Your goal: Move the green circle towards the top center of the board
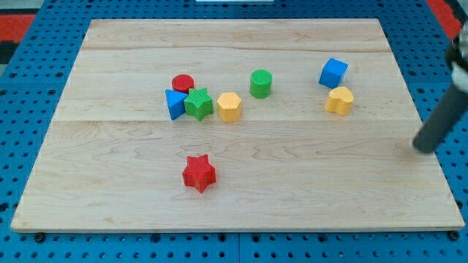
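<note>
The green circle [260, 83] stands on the wooden board [234, 183], a little above the board's middle. My tip [423, 148] is at the view's right edge of the board, far to the right of and below the green circle. It touches no block. The yellow heart-shaped block [339, 100] and the blue cube [333, 72] lie between my tip and the green circle.
A cluster lies left of the green circle: a red circle [183, 82], a blue triangle [174, 104], a green star [198, 104] and a yellow hexagon [229, 107]. A red star [198, 173] sits alone lower down. Blue pegboard surrounds the board.
</note>
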